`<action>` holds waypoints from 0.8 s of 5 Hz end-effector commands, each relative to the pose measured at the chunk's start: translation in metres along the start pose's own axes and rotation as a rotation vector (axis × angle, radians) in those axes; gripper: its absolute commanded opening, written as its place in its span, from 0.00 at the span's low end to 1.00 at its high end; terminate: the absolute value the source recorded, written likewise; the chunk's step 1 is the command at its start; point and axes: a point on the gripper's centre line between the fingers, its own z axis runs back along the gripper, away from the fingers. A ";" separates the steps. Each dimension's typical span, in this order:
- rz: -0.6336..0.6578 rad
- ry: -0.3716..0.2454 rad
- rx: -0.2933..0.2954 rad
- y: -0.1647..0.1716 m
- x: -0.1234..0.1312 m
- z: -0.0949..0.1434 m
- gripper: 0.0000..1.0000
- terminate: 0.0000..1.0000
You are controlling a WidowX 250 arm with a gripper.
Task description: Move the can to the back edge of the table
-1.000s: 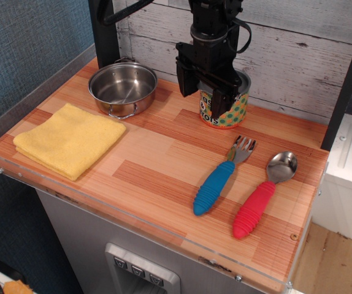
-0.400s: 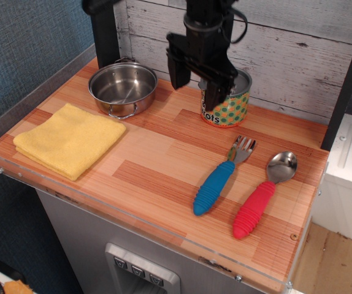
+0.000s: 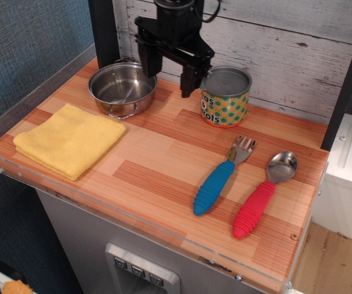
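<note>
Standing upright near the back edge of the light wood-plank bench: the short green-labelled tin can with grey lid.
Black gripper hovers wide open and empty, just left of it, beside the steel pot.

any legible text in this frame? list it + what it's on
"rots": dark letters on a white patch at the lower left of the can label; the start of the word is cut off by the can's curve.
A line above it on the same patch: "as".
Three buttons on the panel at the cabinet front: markings too blurred to read.
Nothing else carries text.
</note>
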 end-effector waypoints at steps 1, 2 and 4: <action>0.115 -0.040 0.015 0.037 -0.031 0.024 1.00 0.00; 0.180 -0.053 0.023 0.063 -0.034 0.024 1.00 0.00; 0.281 -0.079 0.049 0.119 -0.031 0.022 1.00 0.00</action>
